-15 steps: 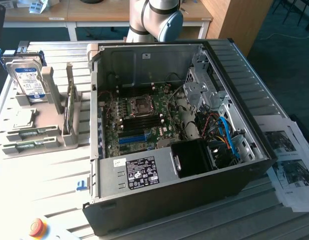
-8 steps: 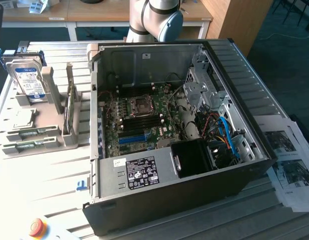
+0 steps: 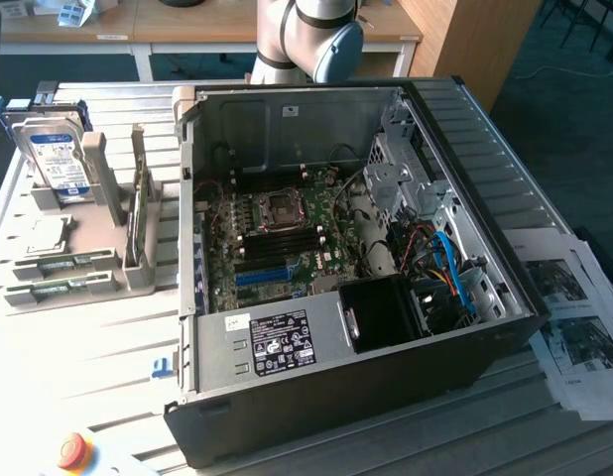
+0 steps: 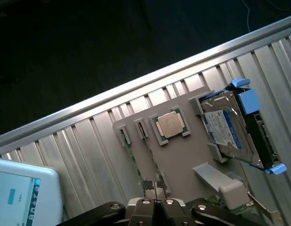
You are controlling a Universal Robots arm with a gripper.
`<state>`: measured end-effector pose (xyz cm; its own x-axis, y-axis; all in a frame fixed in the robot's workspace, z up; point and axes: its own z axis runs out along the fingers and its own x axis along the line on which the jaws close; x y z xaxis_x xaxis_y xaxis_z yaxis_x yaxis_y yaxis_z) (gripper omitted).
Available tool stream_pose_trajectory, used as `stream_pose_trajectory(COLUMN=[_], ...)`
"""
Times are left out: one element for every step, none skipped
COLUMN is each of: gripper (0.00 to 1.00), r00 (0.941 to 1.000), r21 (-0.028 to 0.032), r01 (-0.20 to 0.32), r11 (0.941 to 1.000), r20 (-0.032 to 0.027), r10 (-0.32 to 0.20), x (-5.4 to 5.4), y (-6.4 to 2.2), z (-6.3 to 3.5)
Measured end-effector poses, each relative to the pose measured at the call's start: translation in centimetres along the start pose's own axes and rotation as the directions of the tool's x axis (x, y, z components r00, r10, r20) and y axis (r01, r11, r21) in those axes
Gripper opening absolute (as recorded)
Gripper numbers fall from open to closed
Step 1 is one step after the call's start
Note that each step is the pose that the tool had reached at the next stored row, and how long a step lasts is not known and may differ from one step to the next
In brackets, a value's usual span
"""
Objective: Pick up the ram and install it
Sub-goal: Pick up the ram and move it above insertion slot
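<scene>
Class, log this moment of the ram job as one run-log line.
end effector: shut, above tray | ram: in tray, by fingertips | case: open

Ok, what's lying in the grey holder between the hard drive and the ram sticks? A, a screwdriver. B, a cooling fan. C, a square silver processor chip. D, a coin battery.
C: a square silver processor chip sits in its own pocket on the grey holder, beside the hard drive.
</scene>
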<state>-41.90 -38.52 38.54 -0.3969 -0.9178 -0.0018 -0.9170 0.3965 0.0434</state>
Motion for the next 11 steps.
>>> stream_pose_trajectory(gripper=[0.10, 0.10, 0.10, 0.10, 0.10, 0.10, 0.10, 0.10, 0.10, 0.10, 0.10], r00=[0.9998, 0.9994, 0.9985, 0.9974, 0.9959, 0.9941, 0.9919, 0.9895, 0.9868, 0.9834, 0.9799], r21=[-0.0001, -0.0001, -0.0002, -0.0002, -0.0003, -0.0005, -0.0005, -0.0007, -0.0009, -0.0010, -0.0013], r01=[0.018, 0.036, 0.054, 0.072, 0.091, 0.109, 0.127, 0.144, 0.162, 0.181, 0.199], r11=[0.9998, 0.9994, 0.9985, 0.9974, 0.9959, 0.9941, 0.9920, 0.9895, 0.9868, 0.9834, 0.9800], r20=[-0.0008, -0.0016, -0.0024, -0.0031, -0.0039, -0.0047, -0.0055, -0.0063, -0.0071, -0.0079, -0.0087], r10=[-0.018, -0.036, -0.054, -0.072, -0.091, -0.109, -0.127, -0.144, -0.162, -0.181, -0.199], x=[0.00, 0.00, 0.00, 0.00, 0.00, 0.00, 0.00, 0.00, 0.00, 0.00, 0.00], y=[0.00, 0.00, 0.00, 0.00, 0.00, 0.00, -0.01, -0.01, 0.00, -0.01, -0.01], z=[0.01, 0.02, 0.03, 0.05, 0.06, 0.07, 0.09, 0.10, 0.11, 0.13, 0.14])
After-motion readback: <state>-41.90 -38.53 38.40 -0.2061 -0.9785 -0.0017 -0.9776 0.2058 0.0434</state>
